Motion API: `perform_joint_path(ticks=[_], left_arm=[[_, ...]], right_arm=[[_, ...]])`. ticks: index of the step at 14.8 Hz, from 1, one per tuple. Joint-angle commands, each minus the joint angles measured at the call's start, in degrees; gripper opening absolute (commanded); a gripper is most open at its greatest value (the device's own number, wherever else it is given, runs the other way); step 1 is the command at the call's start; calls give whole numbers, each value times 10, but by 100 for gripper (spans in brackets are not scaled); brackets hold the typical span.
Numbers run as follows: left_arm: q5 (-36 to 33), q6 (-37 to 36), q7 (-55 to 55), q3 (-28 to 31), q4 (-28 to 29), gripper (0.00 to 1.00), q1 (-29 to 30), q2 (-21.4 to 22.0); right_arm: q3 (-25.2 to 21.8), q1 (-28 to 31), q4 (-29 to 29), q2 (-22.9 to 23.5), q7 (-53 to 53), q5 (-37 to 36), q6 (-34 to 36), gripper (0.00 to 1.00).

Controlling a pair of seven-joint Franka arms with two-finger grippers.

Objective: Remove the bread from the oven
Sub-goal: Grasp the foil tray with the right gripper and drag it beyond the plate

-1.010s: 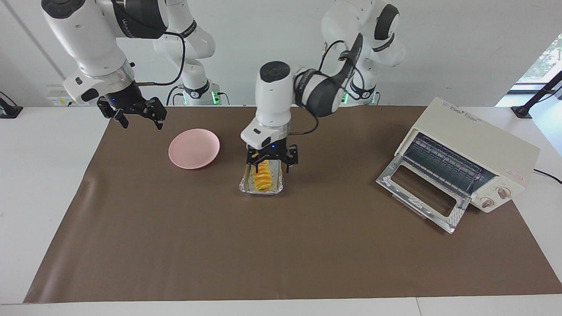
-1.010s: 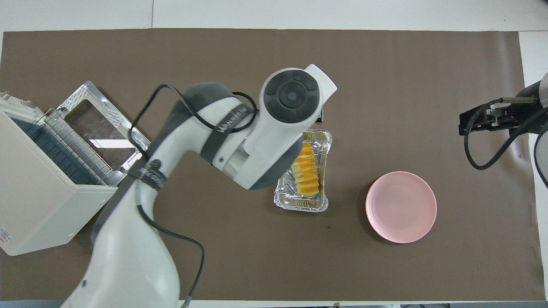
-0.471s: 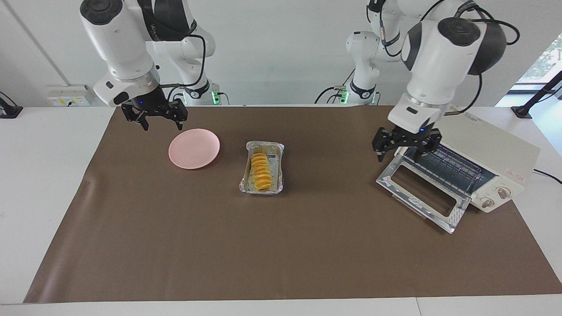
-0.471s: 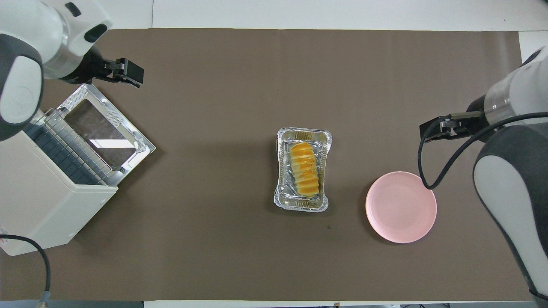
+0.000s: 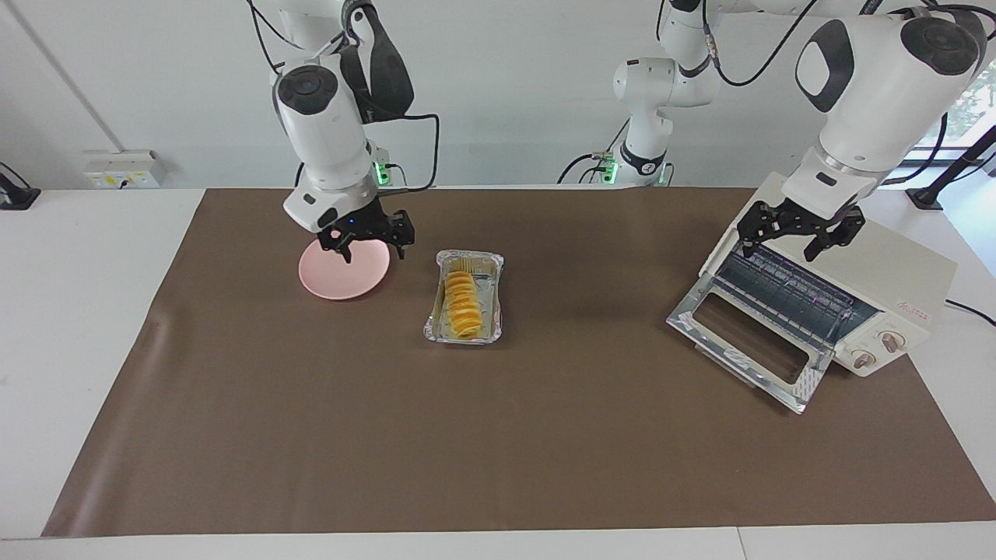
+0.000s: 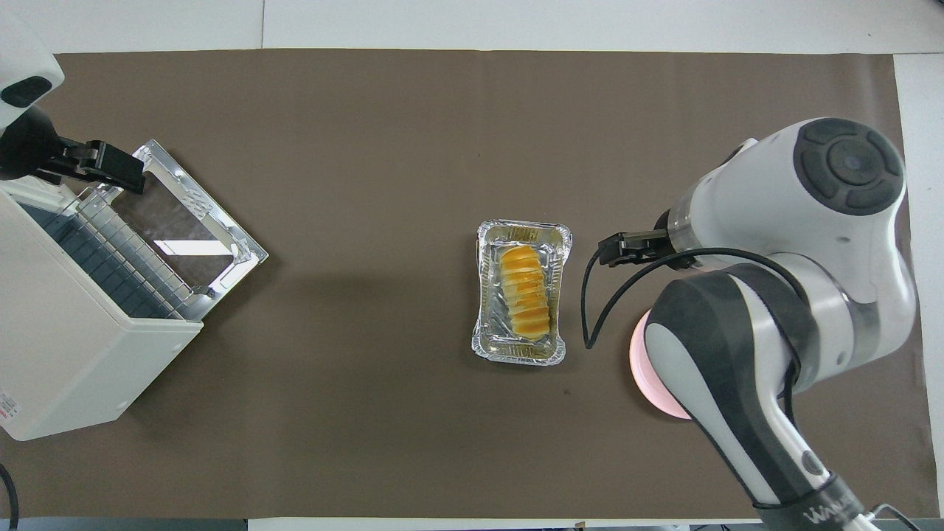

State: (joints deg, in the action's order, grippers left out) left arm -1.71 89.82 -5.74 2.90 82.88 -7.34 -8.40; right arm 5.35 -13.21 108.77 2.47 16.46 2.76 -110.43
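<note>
Table covering: I see a brown mat (image 5: 498, 435) spread over the white table, with everything standing on it.
Oven: the cream-white toaster oven (image 5: 856, 264) stands at the left arm's end; its glass door (image 5: 747, 342) is dropped open and the wire rack (image 5: 786, 292) inside looks bare.
Left gripper: my left gripper (image 5: 800, 227) hangs over the oven's top front edge, fingers spread, holding nothing.
Right gripper: my right gripper (image 5: 372, 236) is over the mat between the plate and the tray, released and empty.
Plate: a round pink plate (image 5: 331, 280) lies toward the right arm's end, just beside the tray.
Foil tray: a crinkled silver foil tray (image 5: 436, 323) sits mid-table, well apart from the oven.
Bread: the yellow-orange sliced loaf (image 5: 461, 303) lies in the tray, already outside the oven.
Key relation: the bread lies beside the right gripper, toward the left arm's end and a little nearer the robots; its long axis runs toward and away from the robots. I judge the right arm far nearer, so any pickup falls to it.
</note>
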Motion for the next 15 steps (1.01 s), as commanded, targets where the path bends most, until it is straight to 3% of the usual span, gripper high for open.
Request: perform_joint_path(ticks=[1, 5, 11, 15], left_arm=[[6, -10, -12, -11, 58, 100, 32, 49], [29, -32, -14, -23, 87, 100, 44, 80], [29, -28, -7, -47, 128, 100, 56, 117], [29, -27, -7, -48, 134, 100, 55, 117]], right_arm=[[-1, -26, 27, 12, 51, 6, -48, 100], [-1, -53, 62, 18, 131, 6, -91, 100], [-1, -64, 122, 9, 147, 7, -126, 100], [-1, -64, 142, 6, 161, 8, -129, 100]])
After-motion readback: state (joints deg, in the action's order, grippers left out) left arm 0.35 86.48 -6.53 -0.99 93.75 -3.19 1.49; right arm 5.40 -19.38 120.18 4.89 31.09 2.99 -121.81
